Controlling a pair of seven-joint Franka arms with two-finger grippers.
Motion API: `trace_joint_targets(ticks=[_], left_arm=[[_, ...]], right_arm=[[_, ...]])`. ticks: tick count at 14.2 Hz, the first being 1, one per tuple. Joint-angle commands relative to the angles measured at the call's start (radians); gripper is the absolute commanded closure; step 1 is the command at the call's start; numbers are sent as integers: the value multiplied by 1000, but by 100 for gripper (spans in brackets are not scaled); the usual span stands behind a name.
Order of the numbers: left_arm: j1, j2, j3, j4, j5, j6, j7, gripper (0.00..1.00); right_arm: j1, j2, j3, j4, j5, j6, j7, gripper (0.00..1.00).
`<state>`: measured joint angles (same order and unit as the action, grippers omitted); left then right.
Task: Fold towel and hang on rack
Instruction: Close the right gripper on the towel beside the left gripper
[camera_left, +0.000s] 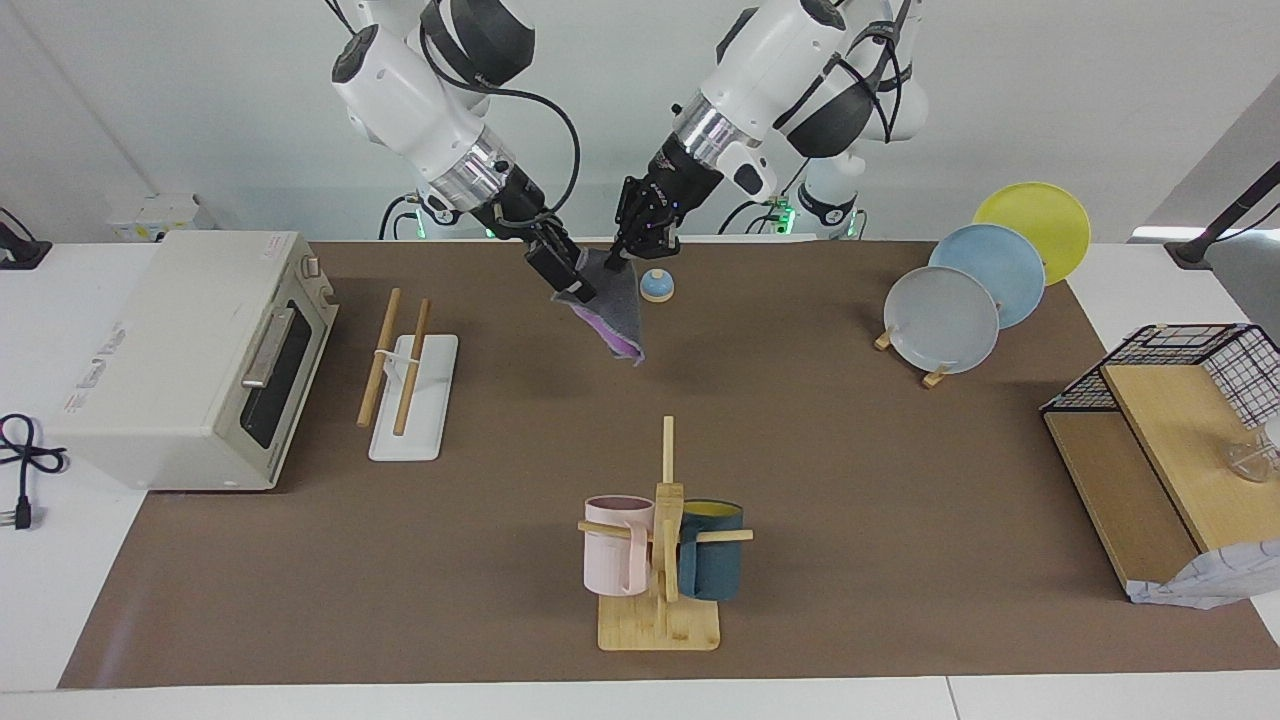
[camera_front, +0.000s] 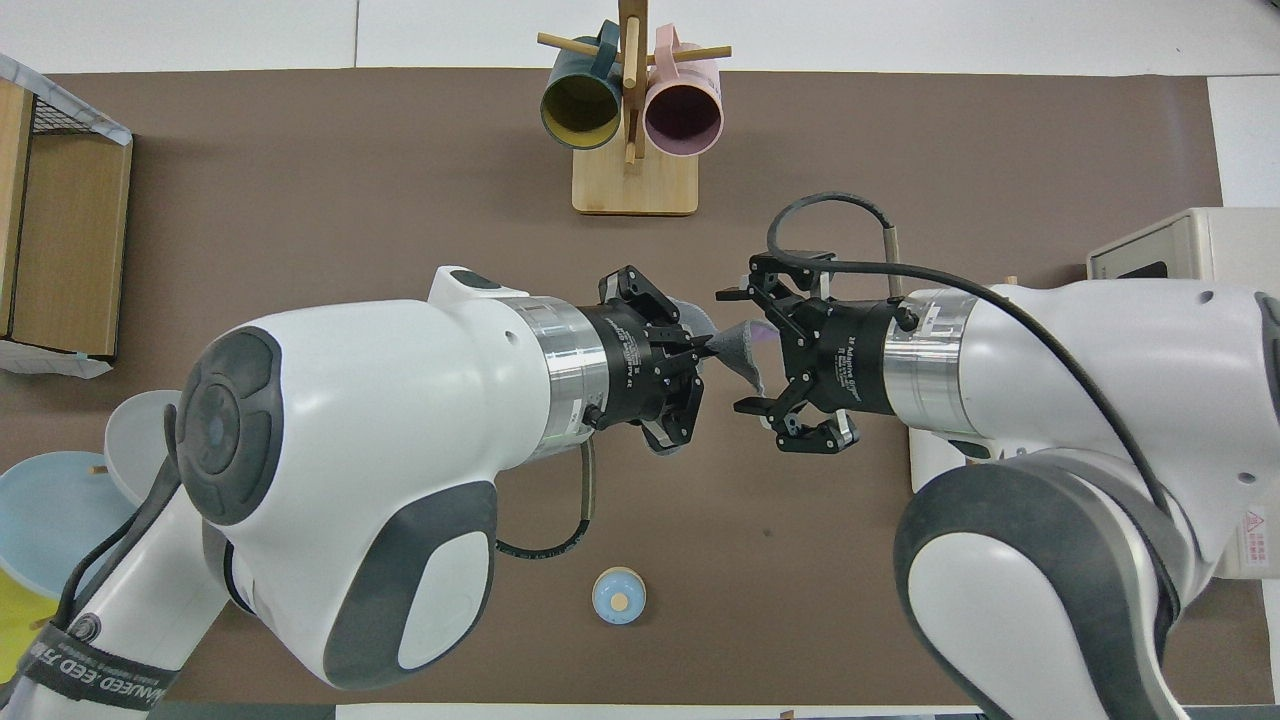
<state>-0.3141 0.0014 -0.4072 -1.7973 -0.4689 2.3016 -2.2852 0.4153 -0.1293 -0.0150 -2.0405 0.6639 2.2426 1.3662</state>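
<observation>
The towel (camera_left: 615, 312), dark grey with a purple face showing at its lower edge, hangs in the air over the table's middle near the robots' side. My left gripper (camera_left: 617, 260) is shut on its upper corner; in the overhead view (camera_front: 703, 348) it pinches the towel (camera_front: 742, 347). My right gripper (camera_left: 572, 288) is open at the towel's other upper corner, and in the overhead view (camera_front: 733, 350) its fingers stand on either side of the cloth. The rack (camera_left: 408, 385), two wooden rods on a white base, stands empty toward the right arm's end.
A toaster oven (camera_left: 190, 360) sits beside the rack. A mug tree (camera_left: 660, 560) with two mugs stands at the middle, farther from the robots. A small blue knob (camera_left: 656, 287) lies near the towel. Plates on a stand (camera_left: 960, 300) and a wire-and-wood shelf (camera_left: 1170, 420) are toward the left arm's end.
</observation>
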Motion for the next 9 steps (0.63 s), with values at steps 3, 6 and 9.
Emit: trace_joint_targets(ticks=[3,6,9], left_arm=[[-14,-32,10,-33,32,18,-43,100],[-13,-32,10,-33,32,18,-43,100],[-13,-32,10,-33,33,18,-43,100]], right_arm=[[34,22,-2,-18,23,65,-79,56],[34,20,-2,-18,23,55,-105,100],[33,20,-2,-18,23,46,-119,100]])
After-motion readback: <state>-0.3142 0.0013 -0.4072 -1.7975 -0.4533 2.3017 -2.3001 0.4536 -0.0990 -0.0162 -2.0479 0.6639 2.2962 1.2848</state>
